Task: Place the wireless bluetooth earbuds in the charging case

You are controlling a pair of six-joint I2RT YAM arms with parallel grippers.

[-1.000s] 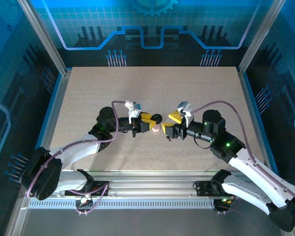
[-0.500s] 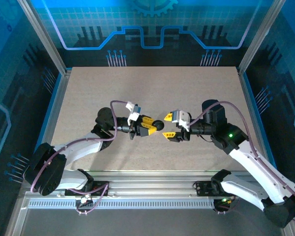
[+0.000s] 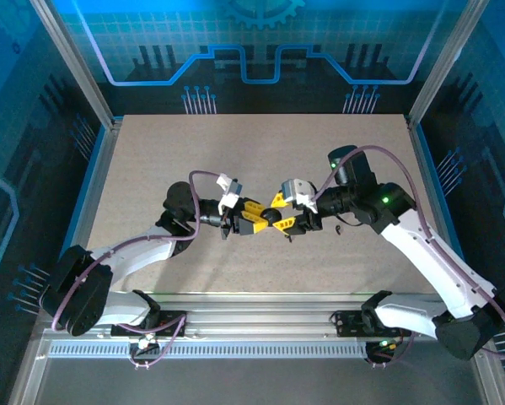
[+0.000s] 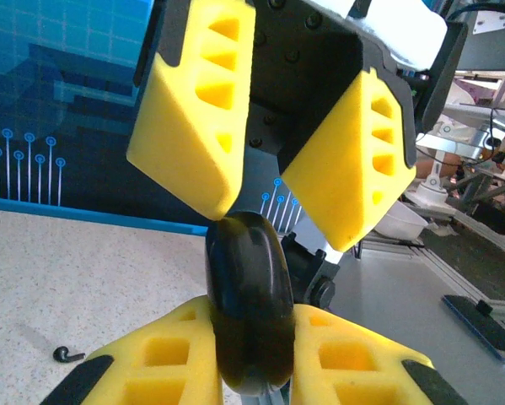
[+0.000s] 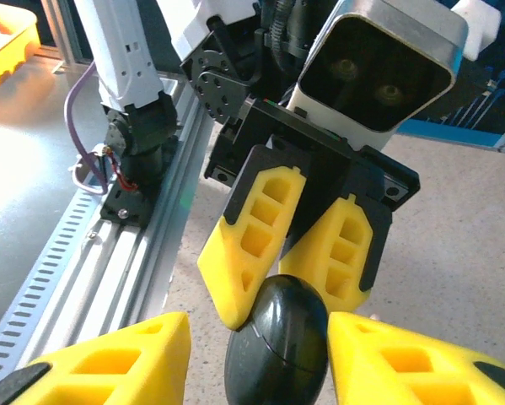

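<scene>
Top view: the left gripper (image 3: 263,213) and right gripper (image 3: 280,218) meet at a black disc (image 3: 271,217) mid-table (image 3: 235,152), with two small black earbuds on the board nearby. Left wrist: the left fingers (image 4: 151,354) pinch the disc edge-on; the right fingers (image 4: 193,126) stand spread, one touching its rim. Right wrist: a gap shows beside the disc's left edge.

One black disc (image 4: 245,312), two arms (image 3: 138,251) (image 3: 425,249)

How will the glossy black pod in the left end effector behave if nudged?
Likely slippery: the black pod has a glossy, curved shell and could squirt from the yellow pads of the left end effector. Probably rigid: no dent shows under that pinch. Its rounded edge suggests it would roll if the open right end effector knocks it free.
</scene>
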